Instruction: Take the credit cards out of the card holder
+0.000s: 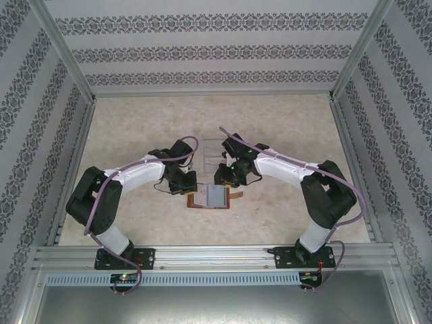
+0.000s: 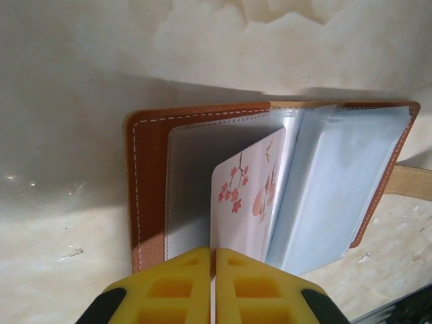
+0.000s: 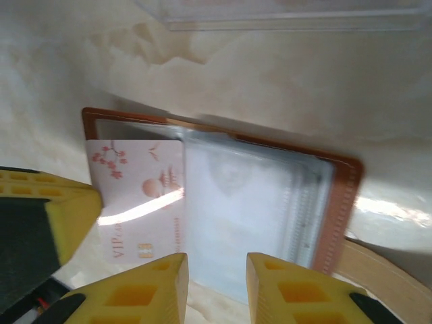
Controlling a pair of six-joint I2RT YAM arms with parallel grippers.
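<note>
The near side of the small brown leather card holder (image 1: 214,197), lying open on the pale marbled table (image 1: 283,223), is bare tabletop where a gripper could pass. At its left edge is the left gripper (image 2: 214,270), yellow fingers pinched together on a pale blossom-printed credit card (image 2: 243,202) sticking out of a pocket. Over its blue-grey pockets stands the right gripper (image 3: 216,280), fingers apart. Just beyond its far edge sits a clear acrylic rack (image 3: 290,17). A tan snap tab (image 2: 413,182) juts from its right edge. The patterned walls (image 1: 40,135) stand well apart from it.
</note>
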